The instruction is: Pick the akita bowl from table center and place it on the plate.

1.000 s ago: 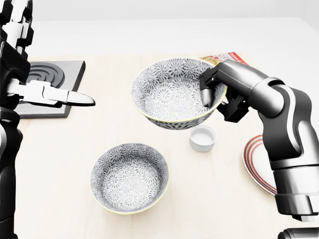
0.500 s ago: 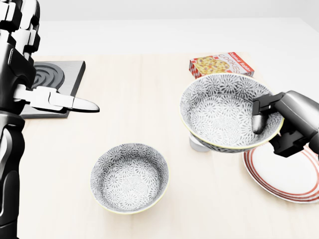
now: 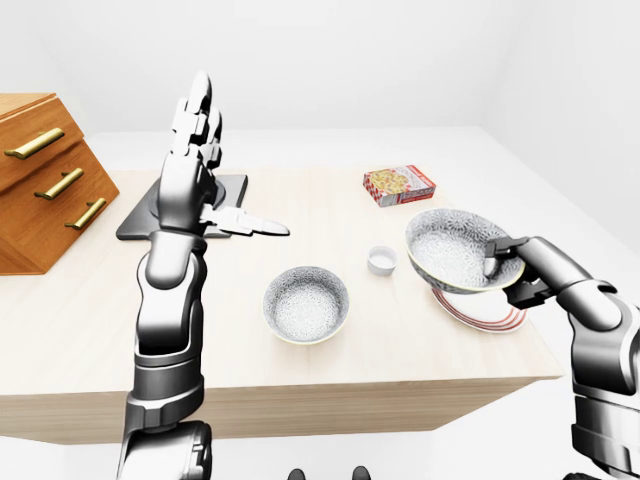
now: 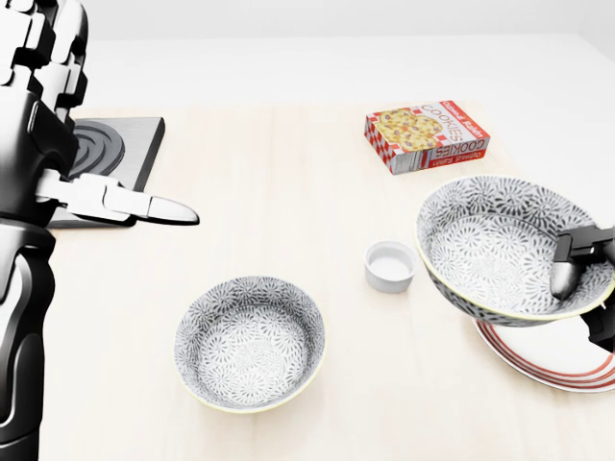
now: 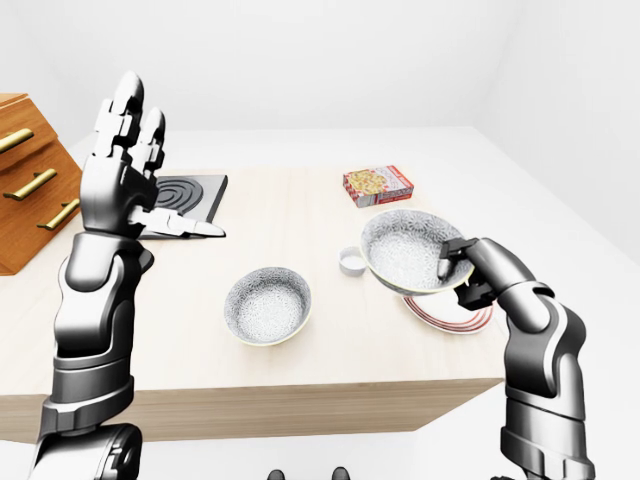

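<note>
The akita bowl [image 4: 500,245], black-and-white patterned with a pale rim, hangs slightly tilted just above the left part of the red-ringed white plate [image 4: 557,363] at the right of the head view. My right hand [image 4: 581,293] is shut on the bowl's right rim, thumb inside and the other fingers under it. Whether the bowl touches the plate I cannot tell. My left hand [image 5: 140,165] is raised high over the table's left side, fingers spread open and holding nothing.
A second patterned bowl [image 4: 250,341] sits at lower centre. A small white cup [image 4: 391,264] stands just left of the held bowl. A cookie box [image 4: 426,134] lies above it. A black burner plate [image 4: 110,154] and wooden drawers [image 3: 40,170] are at the left.
My right hand has carried the bowl rightward and down, from left of the cup to over the plate. The cup and cookie box are uncovered. The left hand has barely moved.
</note>
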Motion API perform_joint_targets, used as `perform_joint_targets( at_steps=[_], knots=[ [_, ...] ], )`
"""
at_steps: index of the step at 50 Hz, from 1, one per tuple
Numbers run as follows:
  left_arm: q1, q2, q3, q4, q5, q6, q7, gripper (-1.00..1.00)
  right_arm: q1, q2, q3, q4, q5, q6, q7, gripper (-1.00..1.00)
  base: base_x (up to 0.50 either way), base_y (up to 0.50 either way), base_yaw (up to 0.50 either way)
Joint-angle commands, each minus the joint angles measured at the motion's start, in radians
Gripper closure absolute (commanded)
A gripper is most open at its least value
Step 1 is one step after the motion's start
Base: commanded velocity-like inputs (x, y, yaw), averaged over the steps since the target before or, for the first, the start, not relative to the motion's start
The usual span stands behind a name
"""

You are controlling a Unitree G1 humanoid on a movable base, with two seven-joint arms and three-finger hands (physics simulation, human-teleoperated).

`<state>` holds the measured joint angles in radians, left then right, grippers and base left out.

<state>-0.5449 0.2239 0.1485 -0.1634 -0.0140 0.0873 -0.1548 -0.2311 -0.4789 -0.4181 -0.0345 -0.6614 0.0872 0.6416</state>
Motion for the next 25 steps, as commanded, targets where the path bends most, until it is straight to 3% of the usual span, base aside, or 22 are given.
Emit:
perform_joint_targets(
  at_steps=[1,15,20,25],
  knots=[
    [0.006,-0.005,-0.003,-0.004,0.007,0.0,-0.007,-1.0,0.012,-0.018,-0.02,0.064,0.21,0.0,-0.083,1.0,0.0,0.0,0.0],
    [0.001,-0.007,-0.002,0.018,0.006,0.0,-0.01,-1.0,0.0,-0.063,-0.023,0.204,0.213,0.0,-0.152,1.0,0.0,0.0,0.0],
    [0.0,-0.005,-0.004,0.021,0.008,0.0,-0.011,-1.0,-0.014,-0.08,-0.01,0.293,0.196,-0.038,-0.203,1.0,0.0,0.0,0.0],
    [-0.002,-0.005,-0.002,0.025,0.006,0.0,-0.009,-1.0,-0.018,-0.089,-0.009,0.317,0.202,-0.046,-0.216,1.0,0.0,0.0,0.0]
  ],
)
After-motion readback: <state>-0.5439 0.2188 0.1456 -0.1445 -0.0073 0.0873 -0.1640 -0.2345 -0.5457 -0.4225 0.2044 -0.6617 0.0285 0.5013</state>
